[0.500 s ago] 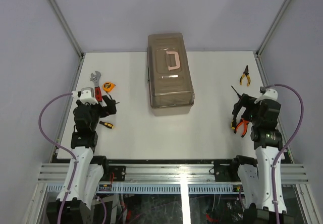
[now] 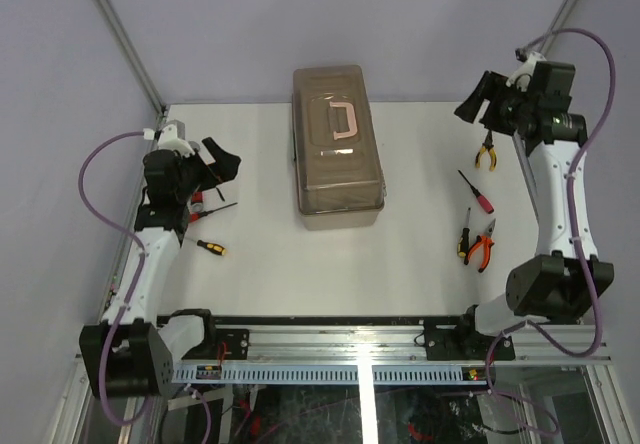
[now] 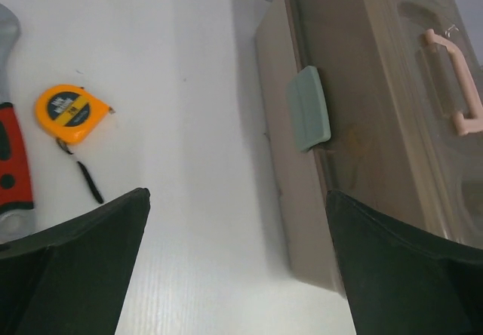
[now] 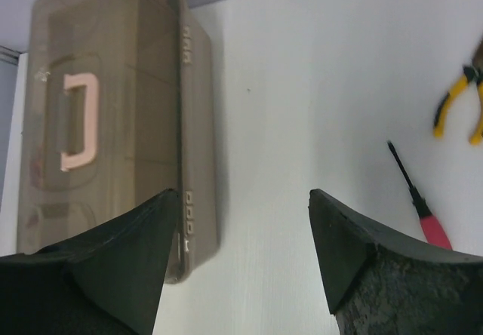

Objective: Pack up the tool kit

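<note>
The beige toolbox (image 2: 338,149) with its smoky brown lid shut and tan handle (image 2: 343,119) stands at the table's far middle. My left gripper (image 2: 222,159) hangs open to the left of it, above the table; its wrist view shows the box's side latch (image 3: 309,109), an orange tape measure (image 3: 72,113) and a red-handled wrench (image 3: 11,165). My right gripper (image 2: 478,99) is open, raised at the far right and facing the toolbox (image 4: 113,124). Nothing sits between either pair of fingers. Yellow pliers (image 2: 486,151) and a red screwdriver (image 2: 476,192) lie below the right arm.
Orange pliers (image 2: 482,249) and a small screwdriver (image 2: 464,239) lie at the near right. Two screwdrivers (image 2: 210,248) (image 2: 215,207) lie by the left arm. Frame posts stand at the far corners and a metal rail (image 2: 350,334) runs along the near edge.
Both arms have risen from their folded pose near the front edge and stretched out. The left gripper moved farther back; the right one swung to the far right corner.
</note>
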Controlling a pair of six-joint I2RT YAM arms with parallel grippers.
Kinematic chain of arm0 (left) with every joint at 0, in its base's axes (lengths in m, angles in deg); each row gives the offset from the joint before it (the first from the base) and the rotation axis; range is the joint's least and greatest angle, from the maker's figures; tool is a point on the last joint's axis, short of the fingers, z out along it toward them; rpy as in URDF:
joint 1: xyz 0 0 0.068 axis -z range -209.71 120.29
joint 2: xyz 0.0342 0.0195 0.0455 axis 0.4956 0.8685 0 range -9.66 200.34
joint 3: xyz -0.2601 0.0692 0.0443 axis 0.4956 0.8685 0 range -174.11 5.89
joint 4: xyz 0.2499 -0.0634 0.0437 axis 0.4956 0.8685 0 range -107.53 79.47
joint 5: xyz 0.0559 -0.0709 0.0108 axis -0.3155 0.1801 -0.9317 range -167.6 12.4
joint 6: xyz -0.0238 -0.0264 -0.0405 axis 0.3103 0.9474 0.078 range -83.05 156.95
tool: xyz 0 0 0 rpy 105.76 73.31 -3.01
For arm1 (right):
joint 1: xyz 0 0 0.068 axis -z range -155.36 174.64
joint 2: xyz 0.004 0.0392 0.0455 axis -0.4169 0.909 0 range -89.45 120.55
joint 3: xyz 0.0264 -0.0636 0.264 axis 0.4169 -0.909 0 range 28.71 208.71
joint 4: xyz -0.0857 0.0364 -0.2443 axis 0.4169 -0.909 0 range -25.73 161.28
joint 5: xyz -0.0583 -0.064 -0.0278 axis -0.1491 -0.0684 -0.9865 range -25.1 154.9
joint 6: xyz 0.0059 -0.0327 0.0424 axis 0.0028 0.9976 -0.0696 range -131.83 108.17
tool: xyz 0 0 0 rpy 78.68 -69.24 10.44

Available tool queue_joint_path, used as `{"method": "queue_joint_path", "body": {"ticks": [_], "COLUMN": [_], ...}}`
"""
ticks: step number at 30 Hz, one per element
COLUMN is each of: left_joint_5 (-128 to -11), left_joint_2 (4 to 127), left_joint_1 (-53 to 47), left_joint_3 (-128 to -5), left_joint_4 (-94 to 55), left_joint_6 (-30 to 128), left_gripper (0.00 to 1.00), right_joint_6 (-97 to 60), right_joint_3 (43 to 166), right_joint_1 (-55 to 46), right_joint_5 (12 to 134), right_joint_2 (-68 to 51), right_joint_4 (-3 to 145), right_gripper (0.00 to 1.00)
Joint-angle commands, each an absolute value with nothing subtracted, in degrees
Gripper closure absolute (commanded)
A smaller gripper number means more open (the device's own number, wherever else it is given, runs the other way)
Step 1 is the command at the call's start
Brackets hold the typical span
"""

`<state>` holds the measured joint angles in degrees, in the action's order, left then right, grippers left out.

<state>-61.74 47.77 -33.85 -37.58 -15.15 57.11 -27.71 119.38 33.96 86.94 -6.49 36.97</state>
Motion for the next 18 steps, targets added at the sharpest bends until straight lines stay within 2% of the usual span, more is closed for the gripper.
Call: {"method": "queue_joint_path", "body": {"ticks": [1,9,18], "left_joint_5": [-57.27,-49.99,-49.09], "left_joint_2": [57.38,76.9,87.82], "left_joint_1": [-32.56,-31.61,-29.14], "left_joint_3": [-44.44,-60.75,-71.74], "left_joint_4": [-19.06,-15.97,-17.65], "left_joint_6": [64.14,64.37,67.14], "left_gripper": [0.0,0.0,0.0], "right_joint_6": [-26.71,-27.64,-28.48], "right_joint_3": [134.35,146.52,151.92], "right_joint_1": [26.04,12.29,7.1], "right_joint_5": [85.28,76.48,73.9], "right_joint_2": [2.54,18.04,25.78], "right_joint_4": [31.54,30.12,33.65], "right_gripper": [0.22,0.21,0.2]}}
